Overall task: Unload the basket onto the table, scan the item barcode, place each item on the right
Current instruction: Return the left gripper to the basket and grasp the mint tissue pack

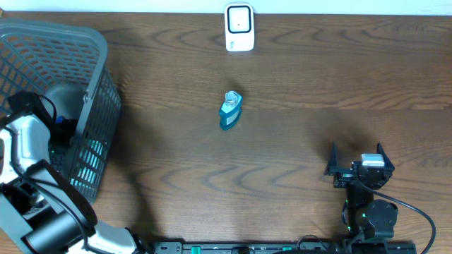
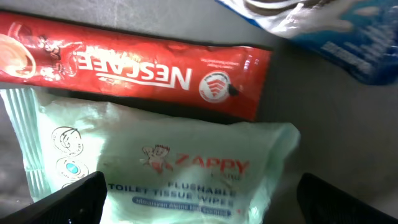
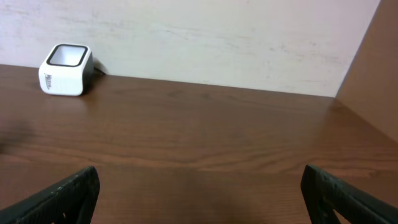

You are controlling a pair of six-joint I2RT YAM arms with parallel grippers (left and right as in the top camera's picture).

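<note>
Two pincers gape wide and empty: left pincer (image 2: 205,200) hangs in the basket (image 1: 93,90) just over the wipes (image 2: 161,155); right pincer (image 3: 199,194) hovers above the surface (image 3: 217,137). As I see it, the soft pack could slip, or the adjoining sachet (image 2: 124,68) get pinched too.

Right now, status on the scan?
Left gripper open over Zappy wipes pack in basket, nothing gripped. Right gripper open, empty. Barcode scanner at far edge; blue bottle on table in front of it.

Blue packet (image 2: 348,37) blurred, cut off at top edge.
</note>
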